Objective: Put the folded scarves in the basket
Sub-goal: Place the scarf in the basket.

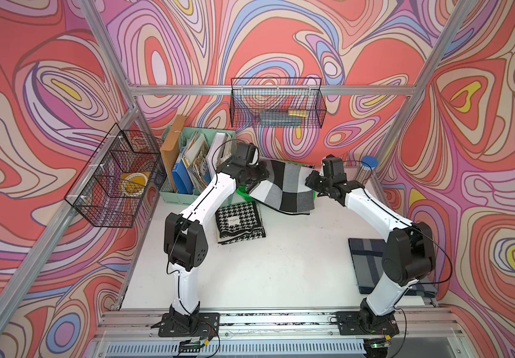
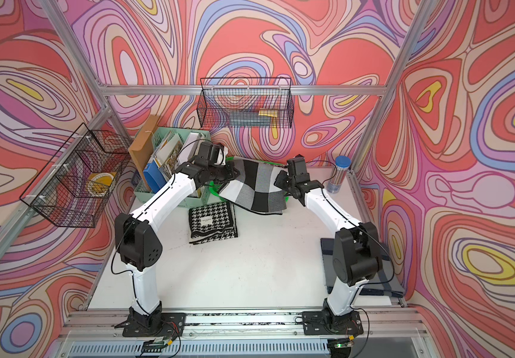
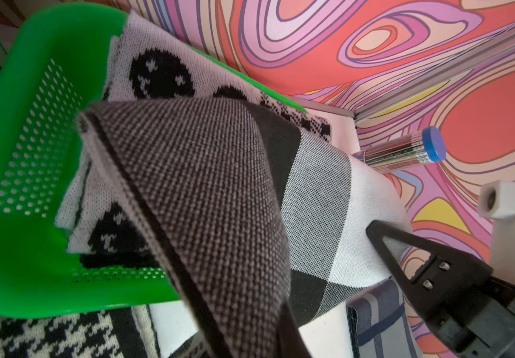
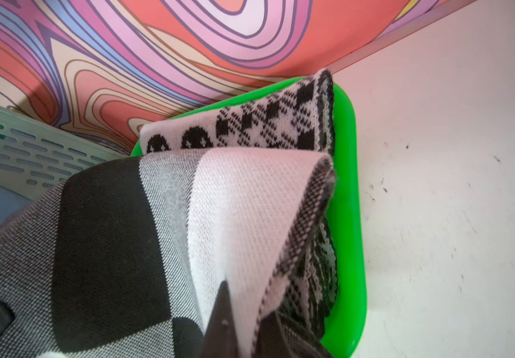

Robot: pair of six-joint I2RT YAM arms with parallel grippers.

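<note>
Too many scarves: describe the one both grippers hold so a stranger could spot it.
At the back of the table, over the green basket, the scarf hangs between the left gripper and right gripper. Its big black, grey and white blocks differ from the houndstooth scarf and navy scarf.

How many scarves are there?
4: checked scarf held over the basket, dotted scarf inside it, houndstooth scarf on the table, navy scarf by the right arm. Others may be hidden.
</note>
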